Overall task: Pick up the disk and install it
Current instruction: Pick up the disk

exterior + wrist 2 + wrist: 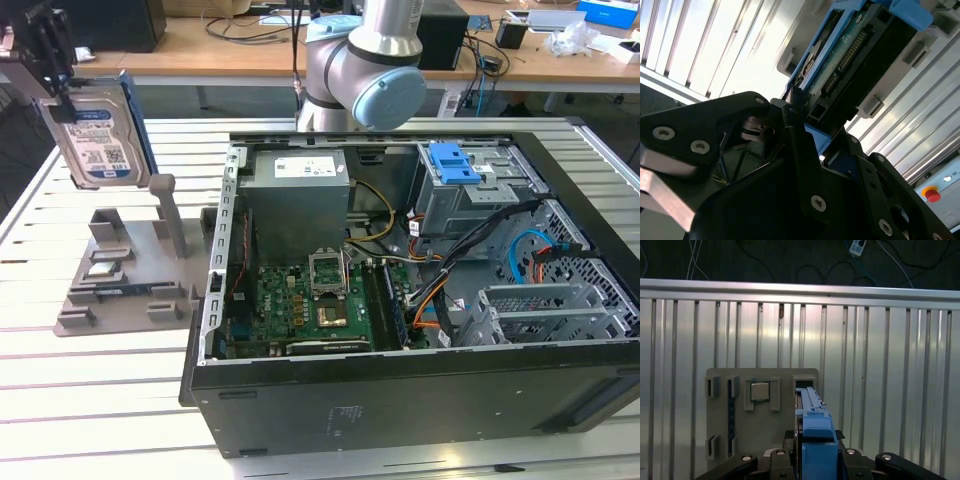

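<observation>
Arm: thick round tube segments, silver-grey metal, smooth and a little shiny. Joint cap: round, light blue, closes end of joint housing. Gripper: black, matte, angular shape. In second wrist view gripper made of flat black link plates, rounded corners, one plate over other. Screws: small, silver, round heads, sunk in plates; screws of same kind in first wrist view. Bracket: bare grey-silver metal strip beside black plates.

An open computer case lies at centre and right of the exterior view, a green motherboard inside. At left, a grey parts holder sits on the slatted tabletop.
</observation>
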### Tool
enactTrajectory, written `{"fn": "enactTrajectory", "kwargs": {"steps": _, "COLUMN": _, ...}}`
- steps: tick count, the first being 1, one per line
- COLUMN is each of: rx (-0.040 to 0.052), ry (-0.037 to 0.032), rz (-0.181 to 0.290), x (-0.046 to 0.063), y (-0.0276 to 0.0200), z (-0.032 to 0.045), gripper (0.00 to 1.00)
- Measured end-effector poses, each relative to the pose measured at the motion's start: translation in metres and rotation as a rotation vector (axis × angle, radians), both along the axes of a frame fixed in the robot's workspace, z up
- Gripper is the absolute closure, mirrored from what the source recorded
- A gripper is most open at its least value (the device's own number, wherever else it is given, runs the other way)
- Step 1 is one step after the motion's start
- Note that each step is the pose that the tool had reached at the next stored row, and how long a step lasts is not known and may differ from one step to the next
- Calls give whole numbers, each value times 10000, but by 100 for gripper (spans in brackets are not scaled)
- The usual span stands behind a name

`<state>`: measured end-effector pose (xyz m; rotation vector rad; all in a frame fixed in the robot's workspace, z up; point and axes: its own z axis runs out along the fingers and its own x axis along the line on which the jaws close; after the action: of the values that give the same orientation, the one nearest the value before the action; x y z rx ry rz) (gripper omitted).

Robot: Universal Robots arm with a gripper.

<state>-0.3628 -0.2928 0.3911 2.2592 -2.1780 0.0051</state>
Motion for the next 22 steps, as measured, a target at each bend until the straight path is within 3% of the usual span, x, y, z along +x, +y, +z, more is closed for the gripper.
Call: {"fn": "enactTrajectory", "kwargs": {"steps": 22, "rx": -1, "ry": 0, "rz": 0, "x": 0, "y": 0, "z": 478, "gripper": 63}}
